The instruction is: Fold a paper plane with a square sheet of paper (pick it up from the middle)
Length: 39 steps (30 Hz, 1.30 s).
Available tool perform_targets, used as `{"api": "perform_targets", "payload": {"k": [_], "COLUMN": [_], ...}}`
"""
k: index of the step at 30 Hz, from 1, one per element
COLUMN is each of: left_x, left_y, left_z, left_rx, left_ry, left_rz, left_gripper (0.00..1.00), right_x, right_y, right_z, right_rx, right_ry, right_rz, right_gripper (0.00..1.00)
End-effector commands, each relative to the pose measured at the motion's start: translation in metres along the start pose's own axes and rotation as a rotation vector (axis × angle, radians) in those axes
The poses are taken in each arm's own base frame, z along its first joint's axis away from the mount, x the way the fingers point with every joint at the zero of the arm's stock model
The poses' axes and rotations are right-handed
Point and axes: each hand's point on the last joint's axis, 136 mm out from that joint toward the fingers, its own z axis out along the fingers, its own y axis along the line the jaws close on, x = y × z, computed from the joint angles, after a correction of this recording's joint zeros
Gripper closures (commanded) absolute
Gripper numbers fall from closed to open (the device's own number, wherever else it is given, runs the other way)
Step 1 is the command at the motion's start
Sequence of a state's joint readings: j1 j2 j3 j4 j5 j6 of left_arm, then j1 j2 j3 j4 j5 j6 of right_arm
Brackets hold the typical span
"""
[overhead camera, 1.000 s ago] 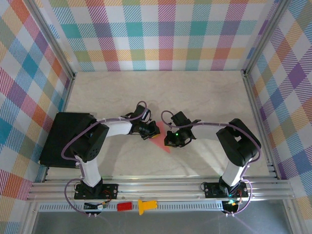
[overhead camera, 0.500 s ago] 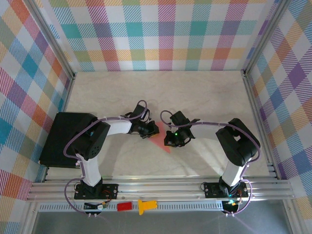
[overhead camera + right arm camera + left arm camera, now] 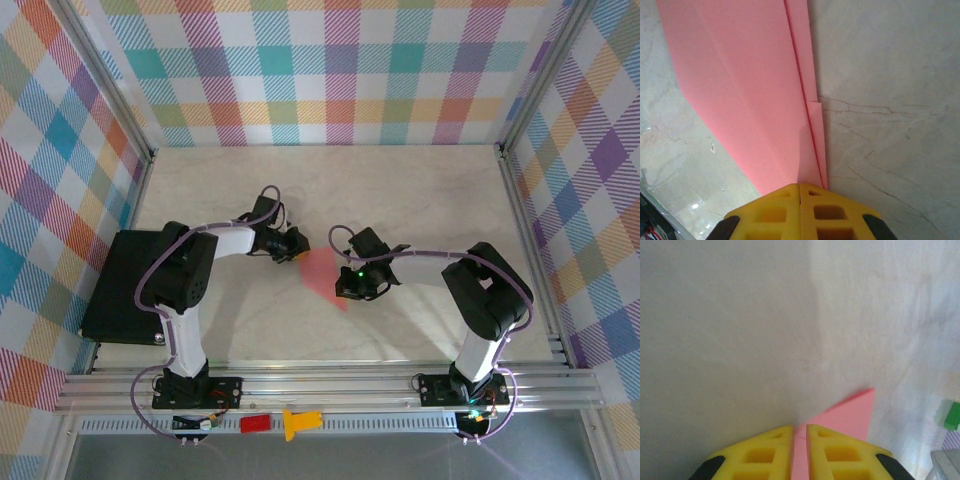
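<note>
The paper plane (image 3: 322, 275) lies flat on the table (image 3: 430, 200) between the two arms, as a narrow pointed shape with a long crease along one side.

The right hand (image 3: 800, 186) is pressed together on the near end of the paper, right at the crease line. The fingers of the left hand (image 3: 800, 427) stand a narrow gap apart, and pink paper shows in that gap and just beyond it. We cannot tell whether they touch the sheet.

Hazards we judge likely from this position:

- Spring-back. With the left fingers parted, nothing visibly holds that end, so the folded layers may lift or fan open.
- Snagging. If the left hand moves while the paper sits in its gap, a fingertip may catch the edge and skew the fold.
- Tearing or dragging. The right hand pinches only a small area. A sideways pull may rip thin paper or slide the whole piece across the table.
- Misaligned crease. Any shift now carries into every later fold.
</note>
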<state>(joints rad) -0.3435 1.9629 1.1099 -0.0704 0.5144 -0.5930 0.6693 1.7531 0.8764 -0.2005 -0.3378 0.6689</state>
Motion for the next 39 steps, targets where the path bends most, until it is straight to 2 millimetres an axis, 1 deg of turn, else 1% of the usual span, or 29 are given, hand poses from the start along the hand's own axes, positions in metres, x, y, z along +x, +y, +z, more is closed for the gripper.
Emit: {"api": "perform_targets", "payload": {"k": [1, 3, 5, 7, 10, 11, 12, 13, 14, 16, 19, 20, 23, 26, 29, 33, 39], "left_x": [-0.029, -0.037, -0.041, -0.044, -0.041, -0.039, -0.035, -0.031, -0.026, -0.016, 0.002, 0.007, 0.022, 0.035, 0.045, 0.053, 0.056], "left_y": [0.039, 0.03, 0.019, 0.005, -0.015, -0.018, -0.02, -0.021, -0.02, -0.02, -0.014, -0.014, -0.015, -0.015, -0.017, -0.019, -0.025], "left_z": [-0.01, -0.016, -0.023, -0.032, -0.049, -0.054, -0.06, -0.066, -0.069, -0.077, -0.083, -0.084, -0.083, -0.079, -0.072, -0.064, -0.06], "left_rx": [-0.132, -0.116, -0.093, -0.055, 0.009, 0.022, 0.031, 0.037, 0.04, 0.057, 0.079, 0.087, 0.125, 0.14, 0.159, 0.17, 0.196], "left_ry": [-0.078, -0.089, -0.101, -0.116, -0.147, -0.156, -0.165, -0.174, -0.182, -0.197, -0.203, -0.202, -0.198, -0.183, -0.16, -0.135, -0.119], "left_rz": [-0.02, -0.011, -0.004, -0.008, -0.025, -0.031, -0.038, -0.047, -0.058, -0.079, -0.116, -0.126, -0.147, -0.159, -0.162, -0.164, -0.165], "left_gripper": [0.84, 0.84, 0.83, 0.83, 0.78, 0.77, 0.74, 0.72, 0.69, 0.64, 0.56, 0.54, 0.49, 0.45, 0.42, 0.39, 0.38], "right_x": [0.044, 0.037, 0.022, 0.004, -0.027, -0.034, -0.04, -0.046, -0.05, -0.057, -0.062, -0.063, -0.067, -0.069, -0.069, -0.072, -0.075], "right_y": [-0.062, -0.052, -0.034, -0.006, 0.038, 0.047, 0.056, 0.06, 0.06, 0.055, 0.039, 0.036, 0.031, 0.029, 0.029, 0.029, 0.036], "right_z": [0.013, 0.011, 0.006, -0.003, -0.025, -0.032, -0.039, -0.045, -0.049, -0.053, -0.05, -0.049, -0.046, -0.041, -0.032, -0.024, -0.022], "right_rx": [0.213, 0.179, 0.123, 0.025, -0.122, -0.154, -0.179, -0.191, -0.194, -0.182, -0.146, -0.148, -0.162, -0.176, -0.185, -0.2, -0.243], "right_ry": [0.135, 0.117, 0.077, 0.019, -0.086, -0.117, -0.149, -0.177, -0.198, -0.227, -0.227, -0.222, -0.205, -0.172, -0.137, -0.115, -0.112], "right_rz": [0.107, 0.091, 0.064, 0.027, -0.036, -0.054, -0.073, -0.081, -0.088, -0.093, -0.084, -0.083, -0.077, -0.085, -0.088, -0.083, -0.091], "right_gripper": [0.95, 0.94, 0.93, 0.89, 0.84, 0.81, 0.76, 0.71, 0.69, 0.65, 0.62, 0.62, 0.62, 0.62, 0.62, 0.64, 0.75]}}
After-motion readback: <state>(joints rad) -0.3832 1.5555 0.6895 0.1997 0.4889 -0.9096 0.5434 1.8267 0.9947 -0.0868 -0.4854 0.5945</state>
